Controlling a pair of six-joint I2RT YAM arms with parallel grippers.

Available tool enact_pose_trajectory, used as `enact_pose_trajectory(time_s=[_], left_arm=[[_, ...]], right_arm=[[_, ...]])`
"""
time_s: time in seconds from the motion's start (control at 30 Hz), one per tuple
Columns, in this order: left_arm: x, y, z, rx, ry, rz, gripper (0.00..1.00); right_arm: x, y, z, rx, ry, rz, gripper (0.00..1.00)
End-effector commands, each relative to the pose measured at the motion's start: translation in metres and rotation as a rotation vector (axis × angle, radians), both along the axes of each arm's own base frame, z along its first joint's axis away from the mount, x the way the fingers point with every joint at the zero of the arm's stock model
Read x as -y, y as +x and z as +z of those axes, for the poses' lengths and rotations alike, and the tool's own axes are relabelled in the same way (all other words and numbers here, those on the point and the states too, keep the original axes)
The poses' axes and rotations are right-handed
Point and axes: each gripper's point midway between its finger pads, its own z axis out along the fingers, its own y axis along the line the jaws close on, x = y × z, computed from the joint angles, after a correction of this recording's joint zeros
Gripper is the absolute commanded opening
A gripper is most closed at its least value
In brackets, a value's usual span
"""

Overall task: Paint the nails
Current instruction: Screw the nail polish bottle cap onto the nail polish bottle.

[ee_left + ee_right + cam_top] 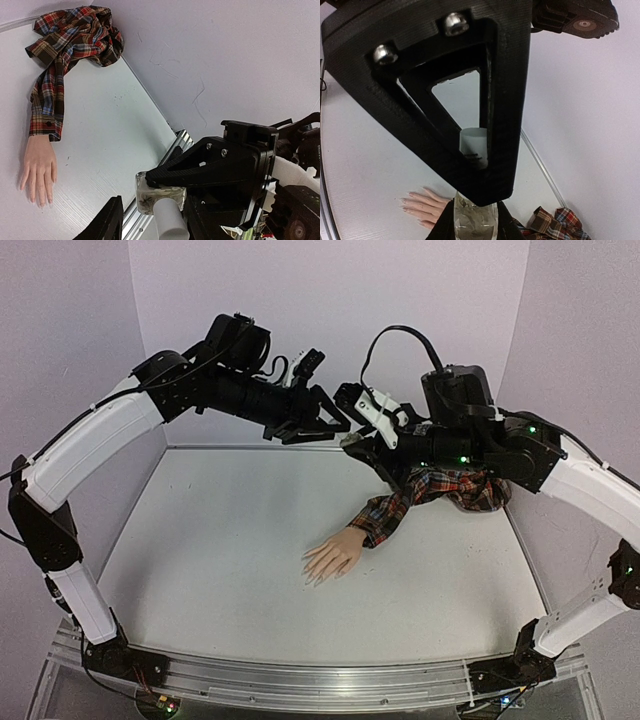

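Right gripper (476, 202) pinching small clear bottle (475, 225) by glass body, raised above table (220, 570). White cap (170, 222) points toward left gripper (318, 427); left jaws spread, visible finger (111, 220) just beside cap, not touching. Mannequin hand (333, 558) lies palm down mid-table, plaid sleeve (400, 505) trailing toward back right corner. Nails (314, 577) on fingertips, well below both grippers.
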Motion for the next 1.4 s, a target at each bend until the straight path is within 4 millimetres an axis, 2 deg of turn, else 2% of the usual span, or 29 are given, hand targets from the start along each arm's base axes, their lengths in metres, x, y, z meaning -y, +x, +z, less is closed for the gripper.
enact_pose_trajectory(time_s=[0.0,0.13,0.27,0.53,0.63,0.67,0.77,0.97,1.13,1.27,1.37], left_arm=[[-0.005,-0.004,0.021,0.032,-0.036,-0.012,0.41],[-0.006,-0.005,0.023,0.028,-0.035,-0.013,0.35],[-0.007,-0.006,0.024,0.032,-0.039,-0.015,0.25],[-0.004,-0.009,0.02,0.024,-0.028,-0.032,0.14],[-0.002,-0.011,0.016,0.022,-0.007,-0.039,0.03],[-0.002,-0.011,0.015,0.024,0.004,-0.036,0.02],[-0.003,-0.01,0.018,0.049,0.024,-0.019,0.23],[-0.018,-0.01,0.044,0.156,-0.072,0.036,0.67],[-0.031,-0.011,0.062,0.231,-0.146,0.085,0.81],[-0.047,-0.006,0.063,0.283,-0.159,0.158,0.88],[-0.059,-0.012,0.075,0.347,-0.256,0.177,0.87]], right_arm=[[-0.003,-0.002,0.024,0.028,0.04,0.013,0.0],[-0.004,0.001,0.021,0.021,0.027,0.0,0.0],[-0.006,0.003,0.022,0.014,0.029,-0.004,0.0],[-0.014,0.004,0.024,-0.009,0.038,0.003,0.0],[-0.018,0.003,0.026,-0.02,0.045,0.02,0.0],[-0.019,0.002,0.026,-0.023,0.04,0.024,0.0],[-0.02,0.003,0.024,-0.03,0.038,0.024,0.0],[-0.019,-0.001,0.017,-0.058,0.04,0.03,0.0],[-0.016,-0.004,0.019,-0.066,0.064,0.028,0.0],[-0.019,-0.014,0.022,-0.095,0.112,0.07,0.0],[-0.019,-0.017,0.03,-0.113,0.169,0.075,0.0]])
